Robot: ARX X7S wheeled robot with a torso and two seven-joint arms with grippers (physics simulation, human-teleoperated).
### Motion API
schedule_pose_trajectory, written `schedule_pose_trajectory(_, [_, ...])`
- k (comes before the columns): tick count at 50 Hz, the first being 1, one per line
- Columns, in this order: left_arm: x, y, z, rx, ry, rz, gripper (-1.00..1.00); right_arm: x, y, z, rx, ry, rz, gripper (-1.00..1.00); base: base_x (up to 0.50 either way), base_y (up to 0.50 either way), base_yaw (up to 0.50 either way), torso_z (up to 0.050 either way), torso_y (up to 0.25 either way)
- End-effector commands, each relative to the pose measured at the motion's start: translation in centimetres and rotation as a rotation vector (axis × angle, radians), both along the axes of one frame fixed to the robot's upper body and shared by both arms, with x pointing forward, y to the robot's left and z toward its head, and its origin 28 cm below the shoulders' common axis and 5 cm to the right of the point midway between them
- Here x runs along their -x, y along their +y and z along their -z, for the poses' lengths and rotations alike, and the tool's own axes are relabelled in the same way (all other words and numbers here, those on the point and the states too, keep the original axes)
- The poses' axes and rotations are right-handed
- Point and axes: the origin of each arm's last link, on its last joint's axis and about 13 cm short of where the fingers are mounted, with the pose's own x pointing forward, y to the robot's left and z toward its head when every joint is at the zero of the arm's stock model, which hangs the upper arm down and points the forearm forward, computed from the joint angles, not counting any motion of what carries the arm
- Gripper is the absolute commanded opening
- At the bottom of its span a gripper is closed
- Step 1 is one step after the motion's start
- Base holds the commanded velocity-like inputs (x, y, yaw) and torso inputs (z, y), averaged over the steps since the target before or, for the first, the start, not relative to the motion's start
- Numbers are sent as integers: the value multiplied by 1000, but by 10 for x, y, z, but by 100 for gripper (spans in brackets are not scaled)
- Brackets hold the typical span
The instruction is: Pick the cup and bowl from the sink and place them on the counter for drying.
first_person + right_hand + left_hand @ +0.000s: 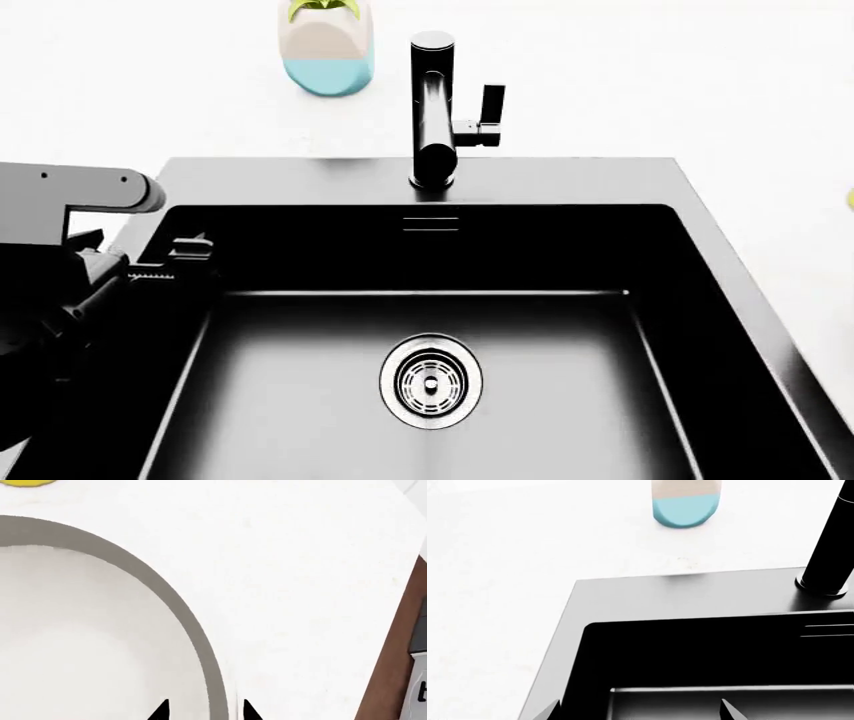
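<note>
The black sink (667, 190) holds nothing but its steel drain (431, 381). It also shows in the left wrist view (627, 595). My left gripper (638, 713) is open and empty over the sink's left rear corner. In the head view it (171, 262) sits at the basin's left wall. The large white bowl (80, 630) rests on the white counter (300, 580). My right gripper (205, 713) straddles the bowl's grey rim, one finger inside and one outside, with a gap on the inner side. The cup is out of view.
The black faucet (433, 110) stands behind the basin and also shows in the left wrist view (830, 555). A white-and-blue plant pot (324, 45) stands on the counter behind the sink. A yellow object (27, 482) lies beyond the bowl. The counter's edge (393, 630) is near.
</note>
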Motion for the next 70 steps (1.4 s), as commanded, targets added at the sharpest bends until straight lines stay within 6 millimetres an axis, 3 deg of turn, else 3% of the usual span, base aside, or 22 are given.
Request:
schedule_pose_trajectory(1, [0, -1, 2, -3, 3, 0, 100, -2, 1, 9, -42, -20, -30, 100, 0, 0, 0, 0, 0])
schedule_pose_trajectory(24, [-2, -2, -1, 1, -2, 8, 100, -2, 0, -25, 52, -124, -31, 100, 0, 0, 0, 0, 0])
schedule_pose_trajectory(42, [-3, -4, -4, -4, -4, 11, 100, -18, 18, -62, 58, -391, -135, 100, 0, 0, 0, 0, 0])
schedule_pose_trajectory(45, [-3, -3, -4, -3, -6, 10, 100, -23, 24, -70, 47, -462, -165, 100, 0, 0, 0, 0, 0])
schedule_pose_trajectory(46, [-4, -5, -2, 2, -17, 10, 100, -36, 45, -78, -33, -606, -308, 100, 0, 0, 0, 0, 0])
schedule_pose_trajectory(47, [-4, -4, -3, 2, -21, 12, 100, -38, 49, -77, -41, -623, -333, 100, 0, 0, 0, 0, 0])
schedule_pose_trajectory(61, [-8, -5, -3, -1, -25, 21, 100, -50, 87, -75, -36, -643, -521, 100, 0, 0, 0, 0, 0])
schedule_pose_trajectory(70, [-7, -8, -5, -21, -37, 23, 100, -56, 101, -77, 38, -659, -622, 100, 0, 0, 0, 0, 0])
